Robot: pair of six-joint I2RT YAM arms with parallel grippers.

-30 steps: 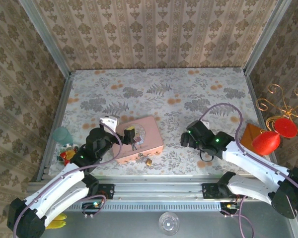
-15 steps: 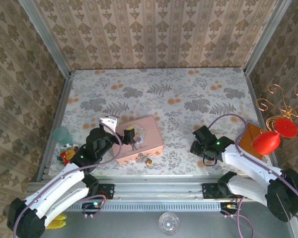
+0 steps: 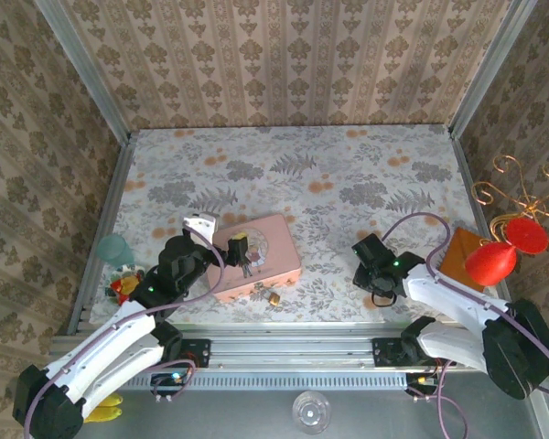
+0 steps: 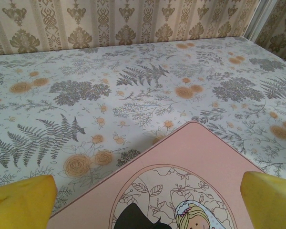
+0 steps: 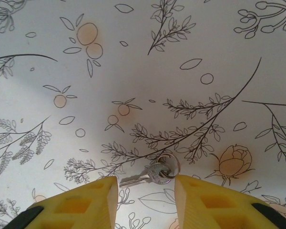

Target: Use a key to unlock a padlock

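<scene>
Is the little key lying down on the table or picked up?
Lying down. The key rests flat on the flowery table, between the right gripper's yellow fingers.

Padlock [image 3: 274,298] lies before tin [image 3: 276,249], key [image 5: 150,174] well right.

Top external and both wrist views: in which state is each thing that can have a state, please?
padlock: lying on the table beside the pink tin; locked or not, too small to tell.
key: flat on the table, not gripped.
pink tin: lid shut, lying flat.
left tool: open, over the tin.
right tool: closing, one finger on each side of the key.
</scene>
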